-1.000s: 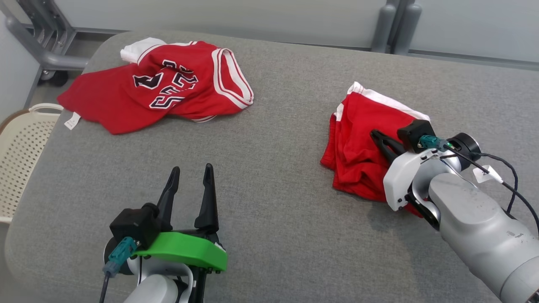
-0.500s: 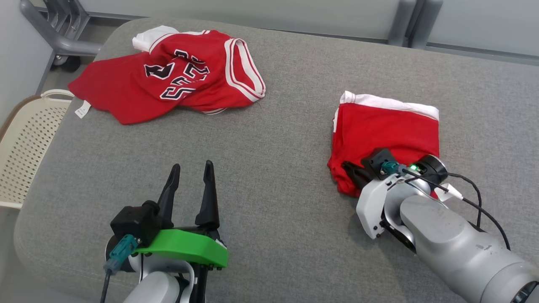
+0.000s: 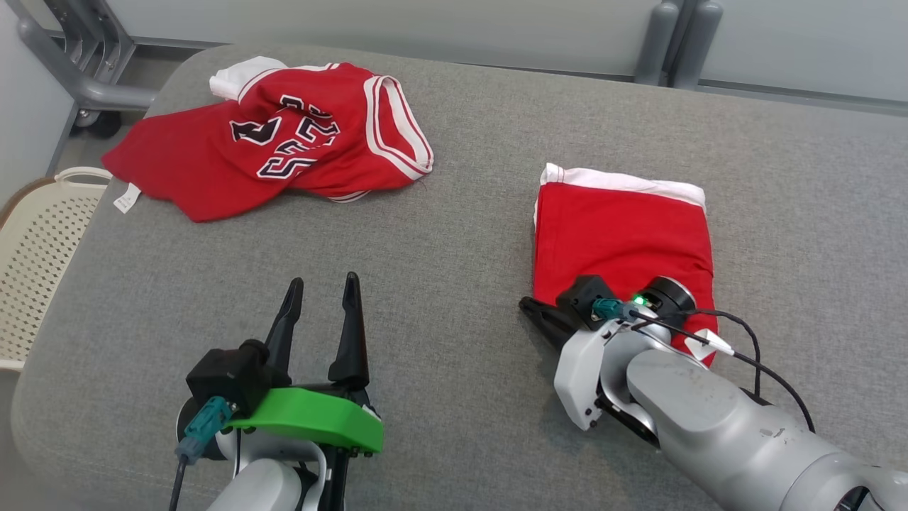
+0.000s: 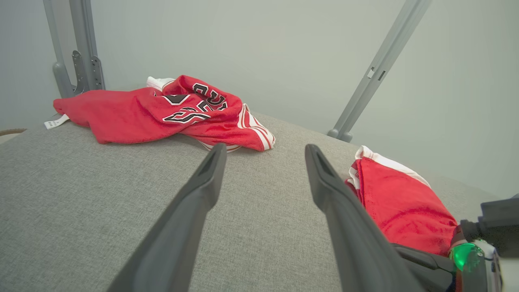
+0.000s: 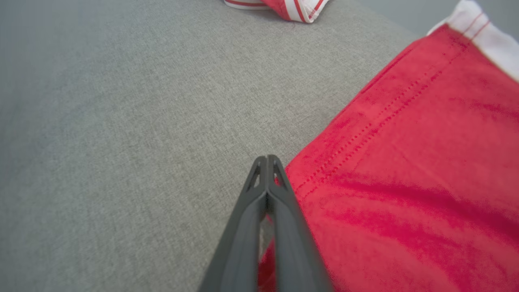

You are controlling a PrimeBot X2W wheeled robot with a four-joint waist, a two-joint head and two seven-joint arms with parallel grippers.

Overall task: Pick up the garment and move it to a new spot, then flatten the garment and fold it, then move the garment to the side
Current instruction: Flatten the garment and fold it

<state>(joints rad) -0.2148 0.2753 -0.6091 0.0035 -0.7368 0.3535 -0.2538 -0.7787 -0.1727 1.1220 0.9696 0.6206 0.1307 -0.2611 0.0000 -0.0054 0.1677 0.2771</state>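
The garment (image 3: 624,227) is a red piece with a white band, lying flat as a folded rectangle on the right of the grey padded surface (image 3: 461,234). It also appears in the left wrist view as the garment (image 4: 401,207) and the right wrist view as the garment (image 5: 405,162). My right gripper (image 3: 526,305) is shut, lying low at the garment's near-left corner with its tips just past the edge over grey cloth. The right gripper (image 5: 267,157) shows no fabric pinched at its tips. My left gripper (image 3: 323,282) stands open and empty at the near left, as does the left gripper (image 4: 265,148).
A crumpled red jersey (image 3: 284,142) with dark numerals and white trim lies at the far left. A cream perforated basket (image 3: 35,248) stands beside the surface's left edge. Grey metal frame legs (image 3: 71,64) rise behind the far-left corner, and a pale wall runs along the back.
The crumpled garment has been spread into a flat rectangle. My shut right gripper swept across it toward me and to the left, ending at its near-left corner. The head camera shifted; the left gripper stayed put.
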